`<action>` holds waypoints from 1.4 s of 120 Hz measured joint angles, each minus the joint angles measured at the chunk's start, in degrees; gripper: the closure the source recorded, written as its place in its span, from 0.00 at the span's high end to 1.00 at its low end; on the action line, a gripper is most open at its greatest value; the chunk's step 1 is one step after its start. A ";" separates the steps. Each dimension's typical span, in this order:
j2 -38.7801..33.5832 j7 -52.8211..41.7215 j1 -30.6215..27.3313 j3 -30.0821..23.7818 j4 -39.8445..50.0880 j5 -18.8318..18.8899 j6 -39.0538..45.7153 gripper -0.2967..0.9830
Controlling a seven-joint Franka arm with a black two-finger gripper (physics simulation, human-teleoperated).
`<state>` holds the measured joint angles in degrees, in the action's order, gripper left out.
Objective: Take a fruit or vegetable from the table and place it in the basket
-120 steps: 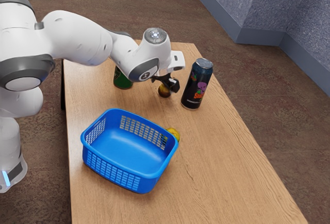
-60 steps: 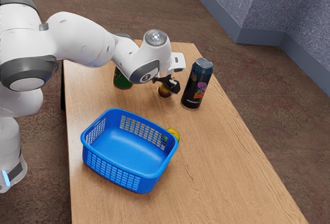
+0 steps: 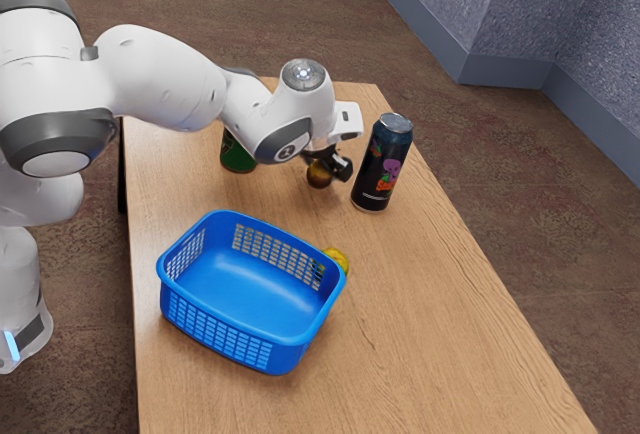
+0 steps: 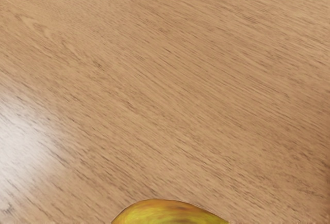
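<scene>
Wooden tabletop (image 3: 420, 344), mottled fruit (image 3: 319, 176), long axis unclear

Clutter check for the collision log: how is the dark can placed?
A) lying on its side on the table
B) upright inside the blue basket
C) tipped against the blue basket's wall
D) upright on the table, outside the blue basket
D: the dark can stands on its base on the table, silver top up, with bare wood between it and the blue basket.
</scene>
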<state>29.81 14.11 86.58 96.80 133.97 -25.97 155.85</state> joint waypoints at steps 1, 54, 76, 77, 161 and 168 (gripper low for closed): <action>0.00 0.00 0.00 -0.01 0.00 -0.02 0.01 0.50; -0.22 0.97 1.06 -1.22 -2.24 0.31 0.45 0.42; -0.26 1.12 1.19 -1.26 -2.20 0.25 0.48 0.41; -0.26 1.13 1.20 -1.26 -2.21 0.25 0.48 0.41; -1.05 1.11 4.02 1.47 0.80 -0.45 0.10 0.45; -1.06 1.01 4.79 2.26 0.97 -0.47 -0.05 0.46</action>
<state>28.75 15.12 91.37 99.07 134.94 -26.44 155.80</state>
